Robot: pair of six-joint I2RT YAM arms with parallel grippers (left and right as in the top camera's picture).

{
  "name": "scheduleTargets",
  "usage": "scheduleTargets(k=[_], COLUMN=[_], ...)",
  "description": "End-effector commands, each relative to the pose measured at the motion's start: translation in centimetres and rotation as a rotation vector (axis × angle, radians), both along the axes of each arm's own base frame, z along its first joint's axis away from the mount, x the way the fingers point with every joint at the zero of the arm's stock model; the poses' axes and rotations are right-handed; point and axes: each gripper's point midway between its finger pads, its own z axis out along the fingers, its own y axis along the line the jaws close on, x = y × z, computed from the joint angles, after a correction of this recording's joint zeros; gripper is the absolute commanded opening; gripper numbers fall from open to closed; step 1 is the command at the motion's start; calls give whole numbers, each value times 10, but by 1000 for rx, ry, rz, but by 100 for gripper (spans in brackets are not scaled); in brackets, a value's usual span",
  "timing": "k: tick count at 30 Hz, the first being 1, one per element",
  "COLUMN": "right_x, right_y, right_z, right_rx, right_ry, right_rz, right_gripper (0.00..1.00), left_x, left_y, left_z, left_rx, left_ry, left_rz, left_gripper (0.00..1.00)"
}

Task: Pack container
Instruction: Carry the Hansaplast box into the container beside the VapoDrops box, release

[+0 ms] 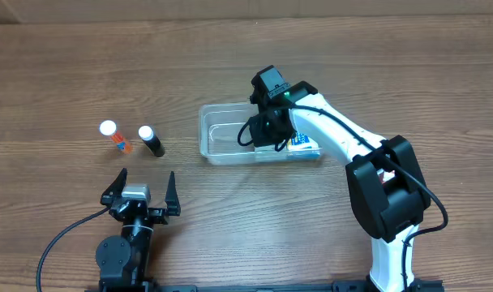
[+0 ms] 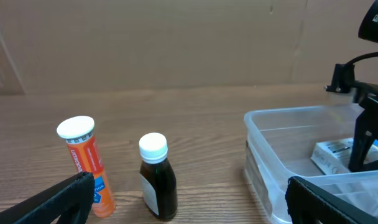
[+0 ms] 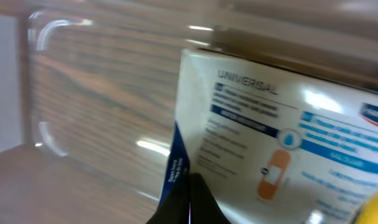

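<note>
Feeds show me the clear container (image 1: 222,136) lying lengthwise on the wooden table (image 1: 409,65), a little right of centre from overhead. Its left half is bare. A white and blue box (image 1: 303,146) lies flat in its right end.

My right gripper (image 1: 269,138) reaches down into the tub at about the middle, just beside the box on its left. The right part of the right wrist camera's view is filled by the box's printed face (image 3: 282,143), slanted across the view and somewhat blurred. I can read "UNIVERSAL" and see a drawing of a plaster. A dark wedge of finger (image 3: 189,202) pokes up at the bottom edge in front of the box. The fingers are pressed together.

My left gripper (image 1: 146,177) is raised above the table near its front edge, well apart from the container. Its two fingers are spread wide with nothing between them.

Beyond it stand an orange tube (image 1: 114,135) with a white cap and, just to its right, a dark bottle (image 1: 152,141), also white-capped. Both are upright, close to each other but not touching.

From the left wrist the tube (image 2: 83,163) and bottle (image 2: 158,178) are in front to the left, with the container wall (image 2: 263,155) to the right.
</note>
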Motion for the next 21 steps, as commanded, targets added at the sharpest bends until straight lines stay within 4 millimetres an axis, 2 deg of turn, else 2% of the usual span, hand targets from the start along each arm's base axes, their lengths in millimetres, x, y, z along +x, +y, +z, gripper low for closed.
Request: scheduleTargets(k=[1, 4, 6, 9, 12, 15, 17, 19, 21], right_x=[15, 17, 20, 22, 23, 31, 38, 42, 44], right_y=[-36, -52, -54, -44, -27, -19, -21, -34, -57], right_z=[-4, -2, 3, 12, 30, 67, 106, 147, 183], right_rx=[-168, -240, -246, -203, -120, -73, -41, -10, 10], right_ry=[-62, -72, -77, -79, -77, -125, -176, -217, -262], right_rz=[-58, -96, -101, -72, -39, -46, -72, -131, -185], right_gripper=[4, 4, 4, 4, 4, 4, 4, 4, 4], left_x=[0, 0, 0, 0, 0, 0, 0, 0, 0], left_y=[0, 0, 0, 0, 0, 0, 0, 0, 0], left_z=[-1, -1, -1, -1, -1, -1, -1, -1, -1], left_rx=[18, 18, 18, 18, 18, 18, 18, 18, 18], left_ry=[0, 0, 0, 0, 0, 0, 0, 0, 0], left_rz=[-3, -3, -3, -3, -3, -3, -3, -3, -3], left_gripper=[100, 100, 100, 100, 100, 100, 100, 100, 100])
